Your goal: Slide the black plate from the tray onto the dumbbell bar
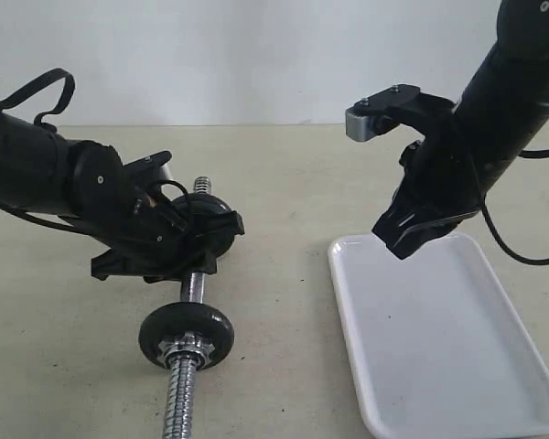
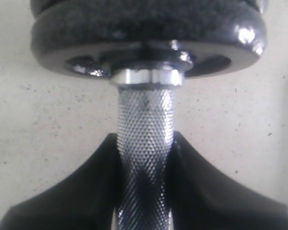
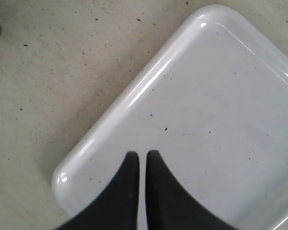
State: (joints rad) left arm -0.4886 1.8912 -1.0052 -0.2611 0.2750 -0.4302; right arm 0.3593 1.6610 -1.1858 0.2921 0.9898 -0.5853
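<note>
Status: tray [image 1: 439, 357] bare, bench right side. The black plate [image 1: 221, 219] looks seated on the dumbbell bar [image 1: 194, 285] toward its far end, bench left side, just beside the left gripper [image 1: 194, 245], which pinches the knurled grip. The right gripper [image 1: 398, 240] is pressed together, empty, above the tray's far-left corner. Risk: no locking nut visible outboard of that plate, so a tilt on release could slide it off. Bar may also roll.

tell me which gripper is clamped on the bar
The left gripper: its jaws squeeze the knurled bar just short of the black discs. The right gripper is shut on nothing, above the tray.
</note>
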